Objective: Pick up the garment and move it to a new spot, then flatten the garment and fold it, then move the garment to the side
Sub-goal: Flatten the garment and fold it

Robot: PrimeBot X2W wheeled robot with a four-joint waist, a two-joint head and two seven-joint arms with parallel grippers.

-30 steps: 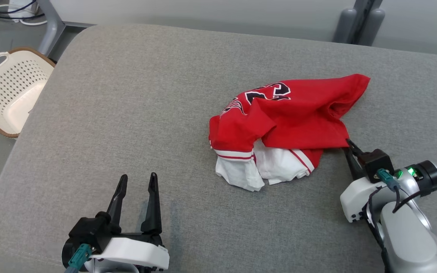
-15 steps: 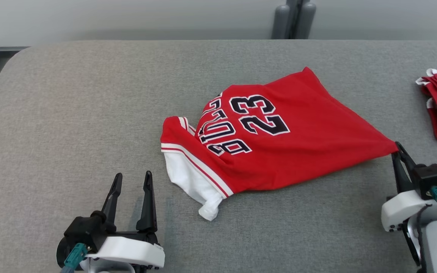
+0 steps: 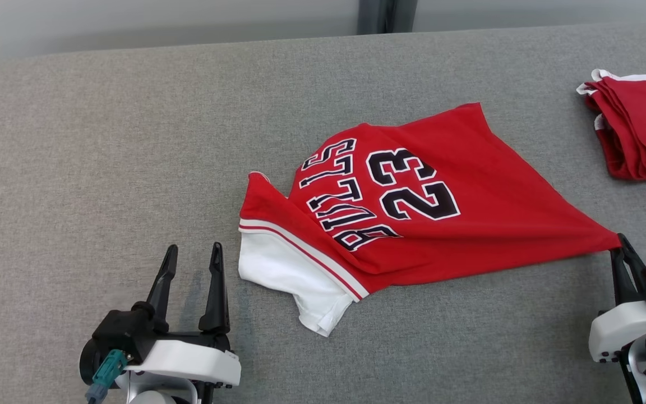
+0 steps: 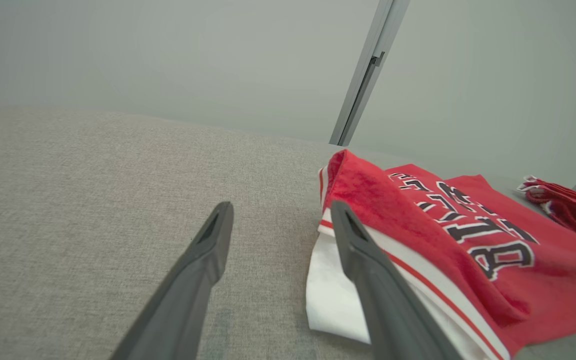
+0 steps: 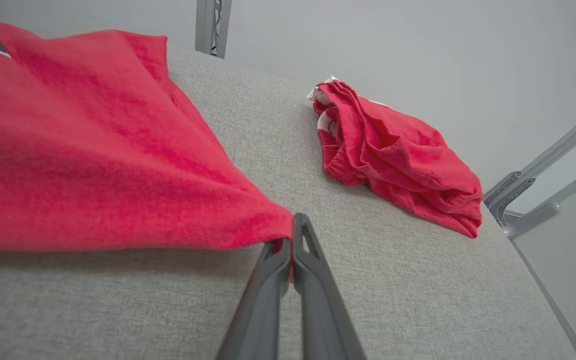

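Note:
A red jersey (image 3: 446, 224) printed "BULLS 23", with white sleeves and striped trim, lies spread on the grey cushion (image 3: 104, 140). My right gripper (image 3: 619, 242) is shut on the jersey's right corner, pulling the cloth into a taut point. The right wrist view has the same pinch: red fabric (image 5: 93, 150) held between the closed fingers of the right gripper (image 5: 292, 231). My left gripper (image 3: 191, 252) stands open at the lower left, just left of the white sleeve (image 3: 284, 275). In the left wrist view the left gripper (image 4: 280, 215) is open with the sleeve (image 4: 338, 300) beside its right finger.
A second red garment (image 3: 637, 129), folded and bunched, lies at the cushion's far right, also in the right wrist view (image 5: 398, 155). A grey post (image 3: 384, 11) rises behind the cushion. Metal frame bars (image 5: 543, 180) run off the right end.
The right gripper has dragged the jersey rightward, unrolling it from a crumpled heap into a spread sheet with the print showing. The head camera has turned right, bringing the second garment into view.

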